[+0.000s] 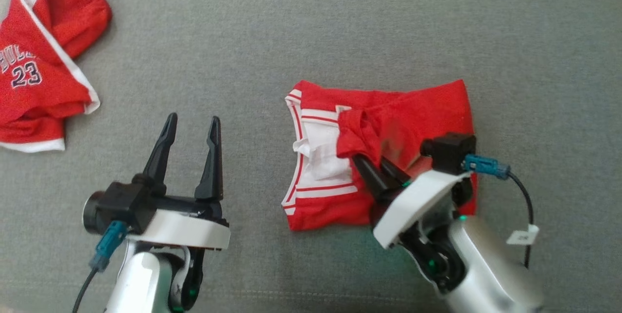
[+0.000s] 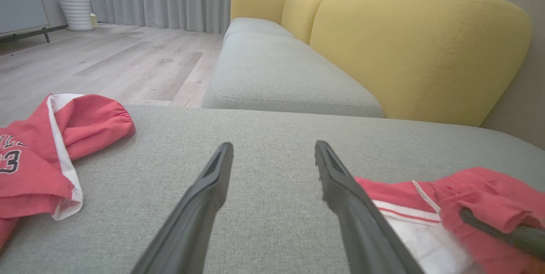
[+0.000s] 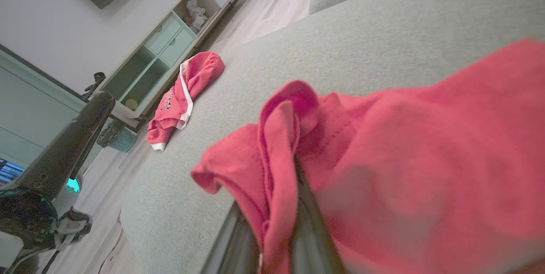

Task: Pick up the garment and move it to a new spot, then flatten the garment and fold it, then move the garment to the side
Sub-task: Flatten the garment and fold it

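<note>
Right gripper (image 1: 371, 162), angled leftward, pinches the red shorts (image 1: 418, 109); left gripper (image 1: 193, 118) hovers spread.

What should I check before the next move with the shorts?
1. Grip: right gripper shut on a raised fold of the shorts: ok.
2. Layers in that pinch, one or several: cannot tell, the cloth hides the fingertips.
3. Shorts lying flat: not ok, they are bunched at the pinch and the white panel is creased.
4. The left gripper free to help: ok, it is open and apart from the shorts.
5. The jersey out of the way: ok, it lies apart at the far left.
6. Bare cushion around the shorts: ok.
</note>
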